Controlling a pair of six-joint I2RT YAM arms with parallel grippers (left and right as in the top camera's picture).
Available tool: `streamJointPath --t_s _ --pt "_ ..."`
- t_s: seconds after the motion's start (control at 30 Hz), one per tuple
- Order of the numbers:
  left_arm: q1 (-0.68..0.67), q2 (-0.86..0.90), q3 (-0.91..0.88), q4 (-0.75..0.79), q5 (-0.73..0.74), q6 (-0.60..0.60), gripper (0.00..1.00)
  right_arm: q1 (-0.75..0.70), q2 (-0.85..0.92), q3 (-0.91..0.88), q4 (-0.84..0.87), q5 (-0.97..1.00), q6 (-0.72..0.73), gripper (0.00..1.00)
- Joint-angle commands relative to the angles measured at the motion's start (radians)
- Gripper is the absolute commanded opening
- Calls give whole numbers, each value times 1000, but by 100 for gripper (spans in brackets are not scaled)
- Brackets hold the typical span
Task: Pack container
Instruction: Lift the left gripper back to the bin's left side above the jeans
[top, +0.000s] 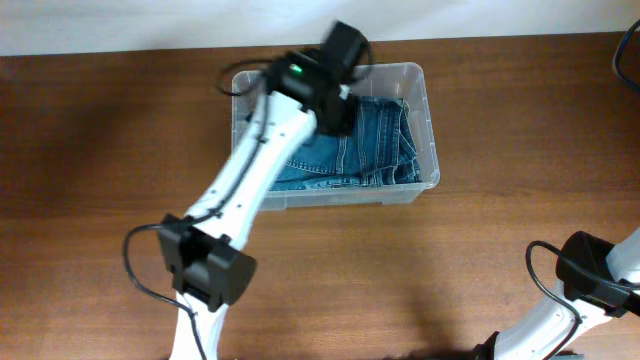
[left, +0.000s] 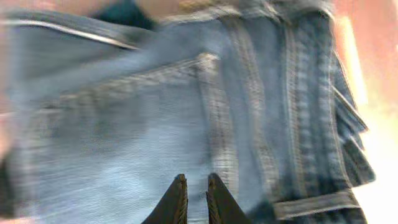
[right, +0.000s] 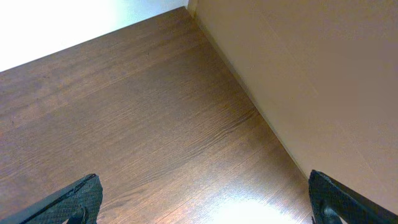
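Stage: seemingly moving above jeans (top: 380, 140) in container (top: 428, 120), left gripper (left: 197, 180) nearly closed, apparently holding nothing; next calling for opening and reaching down to jeans.

A: What is the container (top: 428, 120) made of?
B: Clear, smooth plastic. Inside, the jeans (left: 124, 124) are blue denim cloth, woven, with raised stitched seams.
A: And the table (top: 100, 150)?
B: Brown wood, grained, with a faint sheen.

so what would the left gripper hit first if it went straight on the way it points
The folded blue jeans in the clear container: the left gripper points straight at the denim. How close is hard to judge in the blur.
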Motion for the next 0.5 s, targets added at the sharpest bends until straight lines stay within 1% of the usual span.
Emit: streamJointPath --t_s 0.0,0.07,0.13,0.2,0.3,0.47 --pt "61 -27 21 -35 -36 1 13 -2 1 -2 -6 8 1 98" --pt "83 -21 4 -44 -36 2 13 -2 1 -2 -6 8 1 98" --pt "97 -11 -14 -50 -36 1 17 -2 1 -2 -6 8 1 98" --pt "102 2 -39 -46 -36 2 17 -2 1 -2 -6 8 1 98" --pt "102 22 -105 -5 -36 1 17 -2 1 -2 -6 8 1 98" --pt "101 63 -267 106 -36 1 17 -2 1 -2 -6 8 1 98"
